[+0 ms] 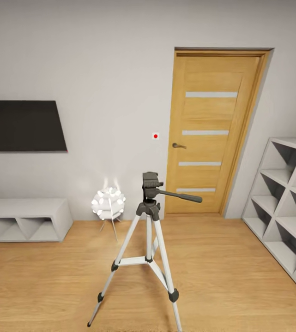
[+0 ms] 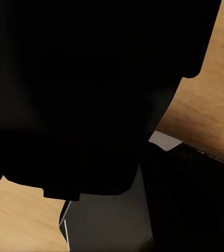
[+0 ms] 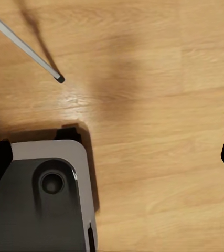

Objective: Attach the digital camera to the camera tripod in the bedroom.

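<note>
silver legs and black joints mark the camera tripod (image 1: 148, 240), standing on the light wood floor (image 1: 231, 272) of the bedroom in the middle of the head view, its black pan head topped by a long handle pointing toward the right. just behind it and to the left, a white ball-shaped lamp (image 1: 108, 203) glows on thin legs near the wall. a wooden door (image 1: 210, 133) with pale glass strips sits behind the tripod to the right, and a small red dot (image 1: 155, 135) shows on the wall beside it. white cube shelves (image 1: 288, 203) run along the right wall, cut off by the frame edge; a low white cabinet (image 1: 25, 220) and a dark wall screen (image 1: 22, 126) lie at the left. nothing stands between the camera and the tripod.

in the right wrist view one tripod leg tip (image 3: 59, 79) rests on the floor near the robot's grey base (image 3: 49, 194). the right gripper (image 3: 112, 157) has its dark fingertips at opposite frame edges, wide apart and holding nothing.

the left wrist view is mostly blocked by a large black shape (image 2: 91, 89), too close and dark to identify; whether the left gripper holds anything cannot be told.
</note>
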Robot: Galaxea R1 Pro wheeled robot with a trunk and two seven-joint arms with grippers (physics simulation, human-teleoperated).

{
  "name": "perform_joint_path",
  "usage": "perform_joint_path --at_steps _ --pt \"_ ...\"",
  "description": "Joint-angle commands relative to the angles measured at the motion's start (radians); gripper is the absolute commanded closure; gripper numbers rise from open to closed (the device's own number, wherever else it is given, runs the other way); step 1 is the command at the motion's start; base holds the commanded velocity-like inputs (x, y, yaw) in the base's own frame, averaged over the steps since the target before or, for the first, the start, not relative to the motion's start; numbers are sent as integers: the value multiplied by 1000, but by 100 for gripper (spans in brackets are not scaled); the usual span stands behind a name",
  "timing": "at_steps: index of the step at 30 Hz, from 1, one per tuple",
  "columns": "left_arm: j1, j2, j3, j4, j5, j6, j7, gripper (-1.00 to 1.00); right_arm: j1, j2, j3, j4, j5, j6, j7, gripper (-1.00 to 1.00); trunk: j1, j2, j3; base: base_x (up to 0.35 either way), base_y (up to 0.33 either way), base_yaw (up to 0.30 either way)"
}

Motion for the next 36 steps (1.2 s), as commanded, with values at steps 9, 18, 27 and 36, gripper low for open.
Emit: perform_joint_path --at_steps 9,18,27,36 --pt "0 1 -10 -1 5 -1 2 100 5 0 -4 4 -4 -7 6 -100 1 -2 -16 0 0 -109" --pt "0 1 -10 -1 5 -1 2 100 12 1 -3 4 -4 -6 -2 -100 1 -2 -30 0 0 -125" --pt "0 1 -10 -1 5 -1 2 100 12 2 -3 2 -2 -5 -3 -100 1 -2 -37 0 0 -60" --pt "0 1 -10 -2 5 -1 2 100 12 15 -3 2 -2 -3 -7 -100 1 -2 -39 0 0 -5"
